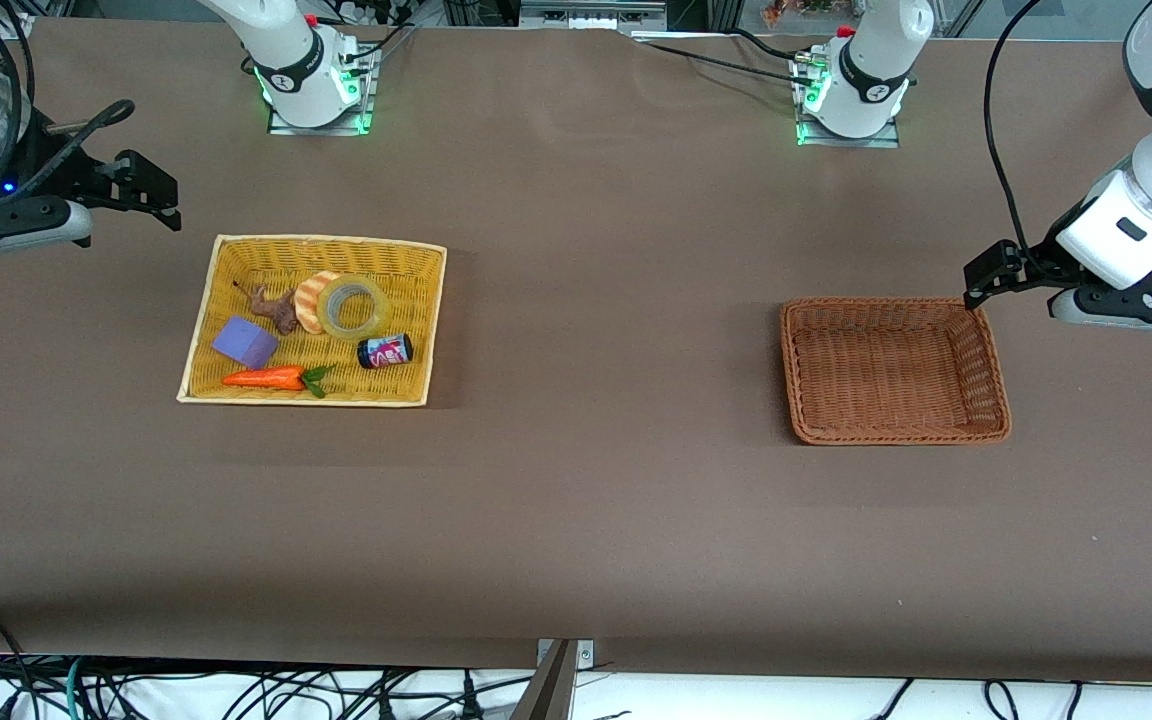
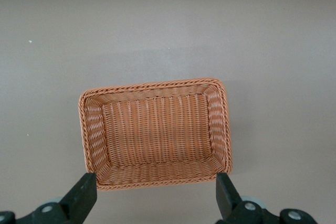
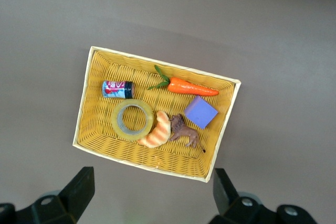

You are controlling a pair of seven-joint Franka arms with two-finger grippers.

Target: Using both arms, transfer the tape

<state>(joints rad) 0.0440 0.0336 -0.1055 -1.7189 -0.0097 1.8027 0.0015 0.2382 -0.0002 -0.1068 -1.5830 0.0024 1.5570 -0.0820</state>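
Right end effector [image 1: 151,195], fingers apart, empty; should descend squarely over tape [image 1: 355,306], avoiding croissant [image 1: 312,301]. Left end effector [image 1: 986,275] waits, fingers apart.

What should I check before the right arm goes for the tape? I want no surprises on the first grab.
1. Tape lies flat in the yellow basket: ok.
2. Tape free to lift: not ok, the croissant toy touches it and the small can lies close.
3. Right gripper fingers open, empty: ok.
4. Left gripper open, empty, waiting by the brown basket: ok.
5. Brown basket empty: ok.
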